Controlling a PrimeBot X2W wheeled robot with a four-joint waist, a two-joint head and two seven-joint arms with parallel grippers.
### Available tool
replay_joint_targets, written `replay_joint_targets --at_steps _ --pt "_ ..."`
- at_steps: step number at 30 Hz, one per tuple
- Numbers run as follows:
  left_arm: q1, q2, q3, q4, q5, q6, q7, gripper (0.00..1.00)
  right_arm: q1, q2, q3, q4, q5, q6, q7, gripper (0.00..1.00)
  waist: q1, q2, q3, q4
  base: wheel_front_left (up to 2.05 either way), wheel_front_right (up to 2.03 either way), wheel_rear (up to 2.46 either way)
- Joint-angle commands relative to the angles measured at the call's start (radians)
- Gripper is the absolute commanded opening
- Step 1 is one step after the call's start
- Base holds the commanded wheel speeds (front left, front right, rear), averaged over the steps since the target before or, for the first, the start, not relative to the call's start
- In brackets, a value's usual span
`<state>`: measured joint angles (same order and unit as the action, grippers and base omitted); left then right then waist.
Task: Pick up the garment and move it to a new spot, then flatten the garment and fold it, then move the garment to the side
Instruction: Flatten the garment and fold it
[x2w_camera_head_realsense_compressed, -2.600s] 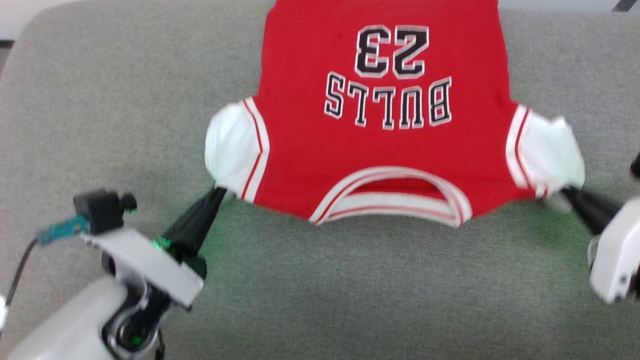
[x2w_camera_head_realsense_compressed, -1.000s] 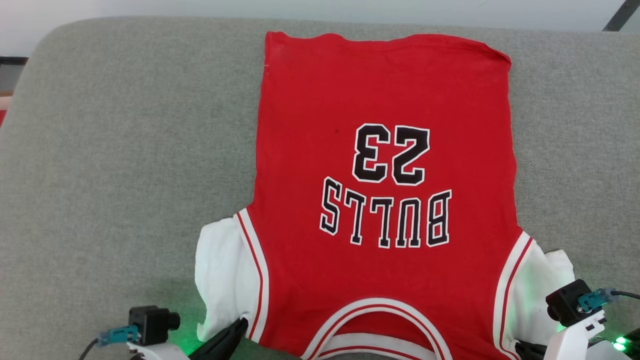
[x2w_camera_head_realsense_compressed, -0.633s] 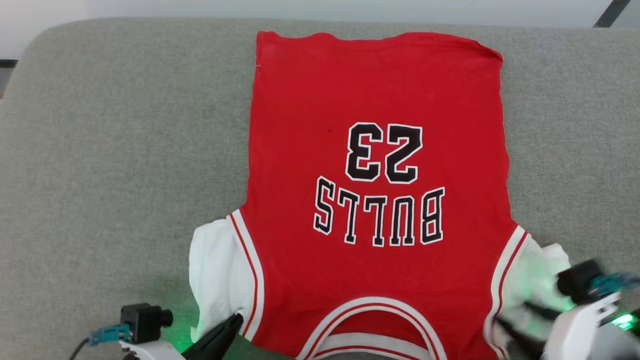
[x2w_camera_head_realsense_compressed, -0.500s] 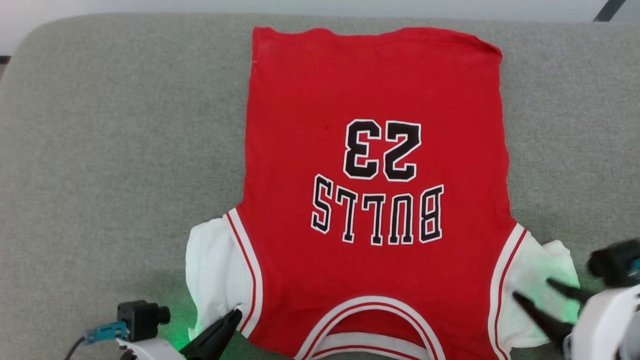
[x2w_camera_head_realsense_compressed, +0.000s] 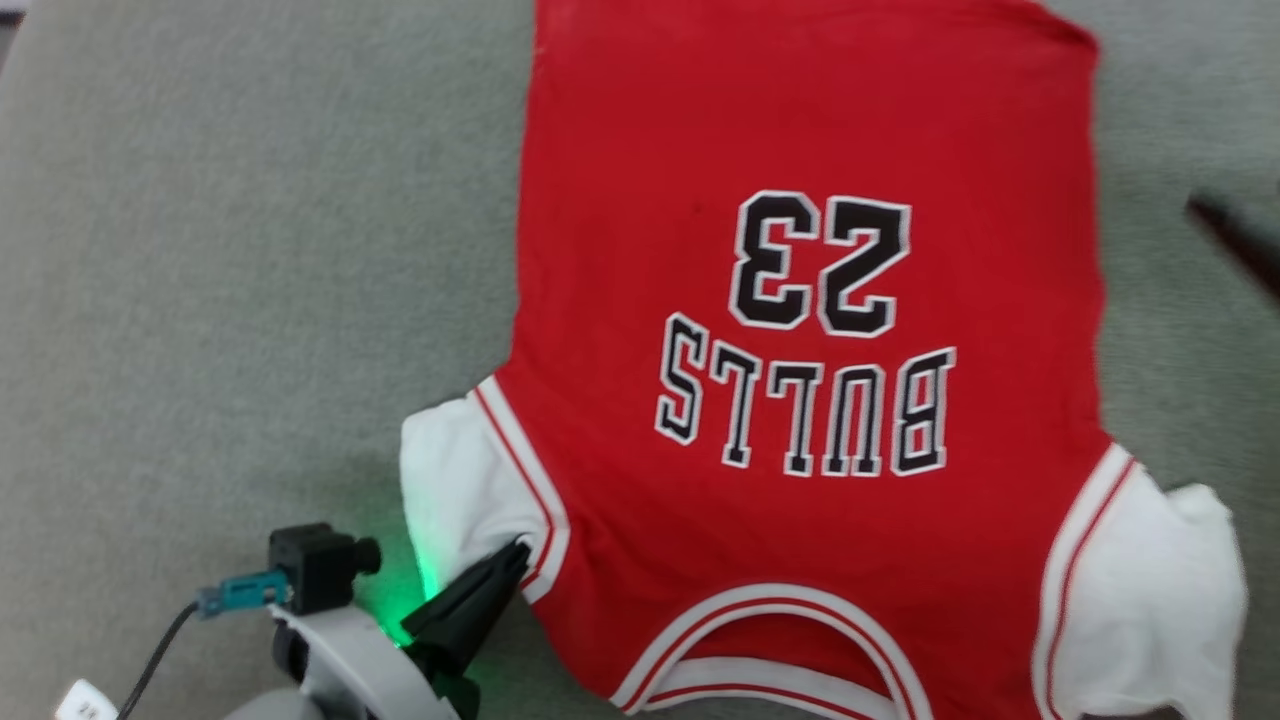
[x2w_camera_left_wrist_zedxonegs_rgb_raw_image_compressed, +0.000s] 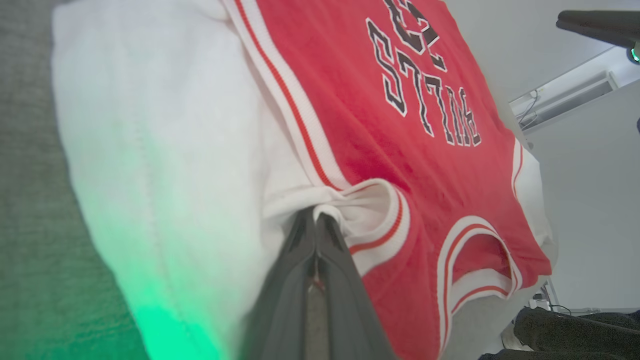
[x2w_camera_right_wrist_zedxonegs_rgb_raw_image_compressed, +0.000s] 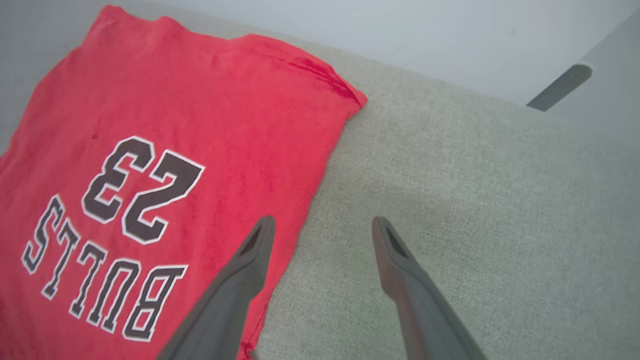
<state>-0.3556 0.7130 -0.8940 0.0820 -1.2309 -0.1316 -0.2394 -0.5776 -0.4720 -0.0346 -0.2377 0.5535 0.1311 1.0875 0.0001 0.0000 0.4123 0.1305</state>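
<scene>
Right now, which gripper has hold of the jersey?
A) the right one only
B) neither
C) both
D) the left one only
D: the left gripper is shut on the garment at the striped trim of a white sleeve, while the right gripper stands open above the grey cushion by the red side edge, holding nothing.

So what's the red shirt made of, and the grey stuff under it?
The shirt looks like soft, matte knit cloth, maybe cotton: it puckers and folds at the sleeve. The grey surface looks like coarse woven fabric, with a flecked, dull weave.
</scene>
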Motion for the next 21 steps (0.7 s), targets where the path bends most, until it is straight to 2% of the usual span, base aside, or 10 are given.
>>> replay_joint_targets --at_steps 1,6,10,16,21 --pt "-0.026 -0.009 -0.011 -0.003 0.010 0.003 -0.002 0.00 -0.095 0.013 0.008 0.090 -0.039 -0.001 0.017 1.00 -0.0001 0.0000 0.057 0.060 0.00 0.00 0.00" --pt "-0.089 -0.025 -0.050 -0.021 0.016 0.003 -0.002 0.00 -0.345 0.025 0.011 0.373 -0.169 -0.001 0.052 1.00 -0.0001 0.0000 0.124 0.131 0.00 0.00 0.00" --pt "-0.124 -0.038 -0.079 -0.022 0.002 0.003 -0.006 0.00 -0.486 0.045 -0.006 0.570 -0.277 -0.001 0.040 1.00 -0.0001 0.0000 0.164 0.171 0.00 0.00 0.00" --pt "-0.160 -0.047 -0.122 -0.005 -0.008 0.005 -0.014 0.00 -0.581 0.073 0.015 0.756 -0.367 -0.001 0.026 1.00 -0.0001 0.0000 0.201 0.205 0.00 0.00 0.00" --pt "-0.172 -0.040 -0.134 0.014 -0.014 0.010 -0.018 0.00 -0.586 0.083 0.034 0.858 -0.404 -0.001 0.035 1.00 -0.0001 0.0000 0.212 0.208 0.00 0.00 0.00"
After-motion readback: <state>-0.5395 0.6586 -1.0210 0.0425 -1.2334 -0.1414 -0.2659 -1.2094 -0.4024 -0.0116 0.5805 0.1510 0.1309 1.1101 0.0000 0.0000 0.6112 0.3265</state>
